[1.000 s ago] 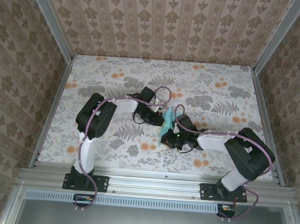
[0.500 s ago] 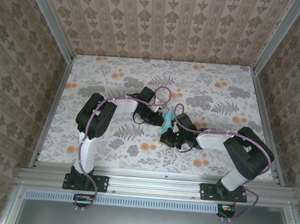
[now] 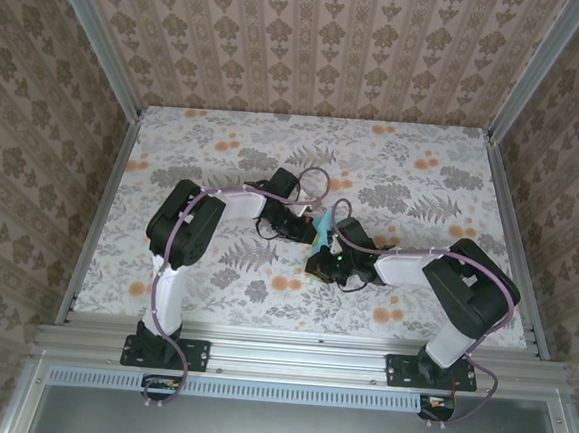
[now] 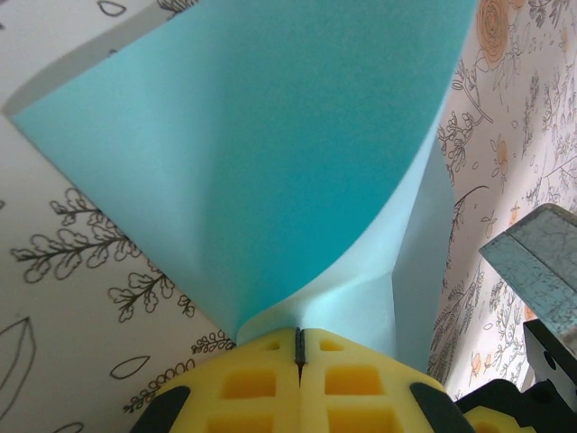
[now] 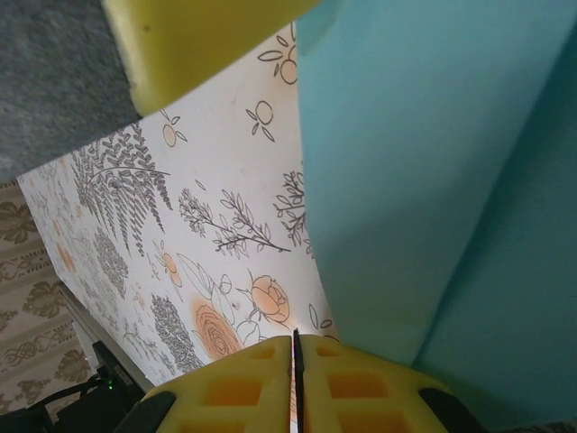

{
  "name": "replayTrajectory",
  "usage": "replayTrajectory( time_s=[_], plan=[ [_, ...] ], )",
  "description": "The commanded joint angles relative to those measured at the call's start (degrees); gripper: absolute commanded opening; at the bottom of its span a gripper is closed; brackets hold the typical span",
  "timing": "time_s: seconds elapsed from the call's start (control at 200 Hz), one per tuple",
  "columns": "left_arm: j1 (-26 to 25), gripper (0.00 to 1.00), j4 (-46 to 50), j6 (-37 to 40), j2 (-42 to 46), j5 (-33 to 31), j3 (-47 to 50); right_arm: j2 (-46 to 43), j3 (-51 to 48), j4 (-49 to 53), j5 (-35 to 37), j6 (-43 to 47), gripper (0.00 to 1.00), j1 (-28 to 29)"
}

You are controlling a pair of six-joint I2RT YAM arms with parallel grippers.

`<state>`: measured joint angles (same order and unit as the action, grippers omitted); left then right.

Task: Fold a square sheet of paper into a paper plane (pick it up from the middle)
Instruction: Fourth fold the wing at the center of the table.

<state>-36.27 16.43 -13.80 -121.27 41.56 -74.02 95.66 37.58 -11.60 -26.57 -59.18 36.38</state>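
we are judging this to be an early-to-middle stage. the sheet of paper is being held up off the bench at the centre of the top view, between the two wrists, and it is curving rather than lying flat and creased.

in the left wrist view the sheet is rising out of the seam where the left jaws are pressing together, so they are clamping its lower edge, with the yellow pads touching. in the right wrist view the right jaws are also standing together. there the sheet is running down just beside one pad, and we are not managing to tell whether any paper is pinched in that seam.

no pointed dart is showing. we are seeing one soft bend and an overlapping layer, so in our judgement most of the folds are waiting to be made.

the wrists are crowding each other. the right arm's hardware is showing at the right edge of the left wrist view, and a left pad is hanging at the top of the right wrist view. bare flowered surface is stretching toward the top and both sides of the top view, and the frame rails are standing well apart from the paper.
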Motion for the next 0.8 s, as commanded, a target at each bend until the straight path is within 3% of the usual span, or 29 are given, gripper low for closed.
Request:
replayTrajectory(
  time_s=[0.0,0.6,0.795],
  plan=[
    [-0.82,0.0,5.15,2.58,-9.51,-13.08,4.85,1.11,1.71,-0.32,-0.96,-0.7,0.12,0.01],
    [-0.55,0.0,4.49,2.55,-10.2,-12.71,5.26,4.54,1.88,-0.01,-1.75,-0.71,0.13,0.71],
    [-0.47,0.0,4.66,2.64,-10.25,-12.65,5.2,5.26,2.7,5.88,0.0,1.39,0.13,0.88]
  ],
)
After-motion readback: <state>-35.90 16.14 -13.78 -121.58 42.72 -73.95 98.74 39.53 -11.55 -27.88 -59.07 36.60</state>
